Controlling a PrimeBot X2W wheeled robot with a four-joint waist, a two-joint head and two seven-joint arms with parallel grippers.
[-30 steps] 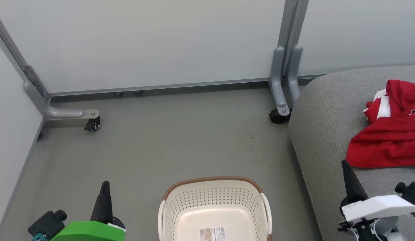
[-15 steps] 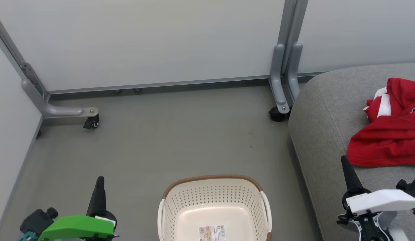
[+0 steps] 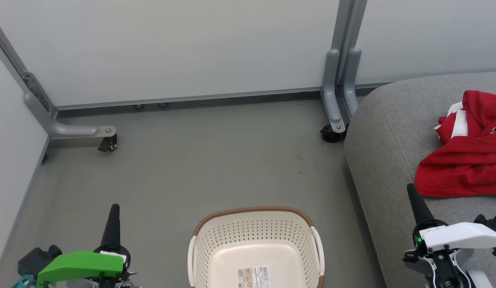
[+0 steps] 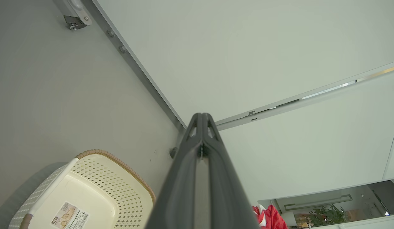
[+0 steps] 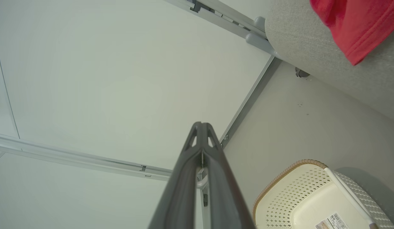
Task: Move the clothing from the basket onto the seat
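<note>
Both pairs of jaws pressed together, empty; clothing (image 3: 460, 172), seat (image 3: 388, 132) and basket (image 3: 256, 232) run out of view.

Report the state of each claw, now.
Left claw: closed, holding nothing.
Right claw: closed, holding nothing.

Dark fingers (image 5: 184, 181) of the right gripper (image 5: 201, 125) were pressed together, cream perforated basket (image 5: 289, 190) stood on the floor (image 5: 279, 121), red clothing (image 5: 356, 25) lay on the grey seat (image 5: 311, 47)
</note>
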